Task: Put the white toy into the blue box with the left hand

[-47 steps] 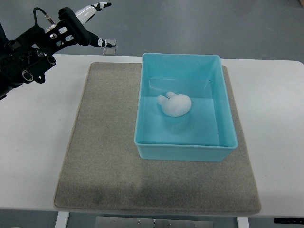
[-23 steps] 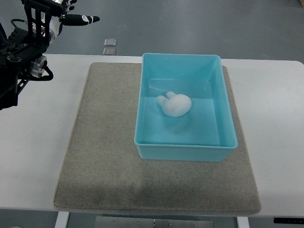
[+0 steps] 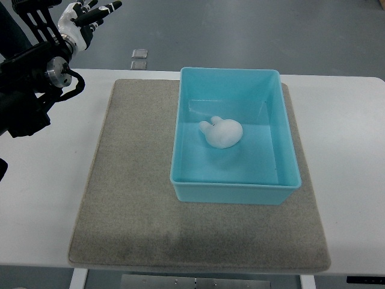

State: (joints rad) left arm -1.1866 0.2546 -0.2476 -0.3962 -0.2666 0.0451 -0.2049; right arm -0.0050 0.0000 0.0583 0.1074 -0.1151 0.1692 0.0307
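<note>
White toy point(image 3: 221, 132) lies inside blue box point(image 3: 231, 188), well apart from the empty, spread-fingered left robot hand point(image 3: 84, 15).

Black skeletal left arm point(image 3: 33, 72) with a silver round joint; white, black-tipped left hand point(image 3: 84, 15).

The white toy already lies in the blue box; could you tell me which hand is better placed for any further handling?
Left. Only the left hand shows, open at the far left corner; the right is out of view. The white toy already rests inside the blue box.
</note>
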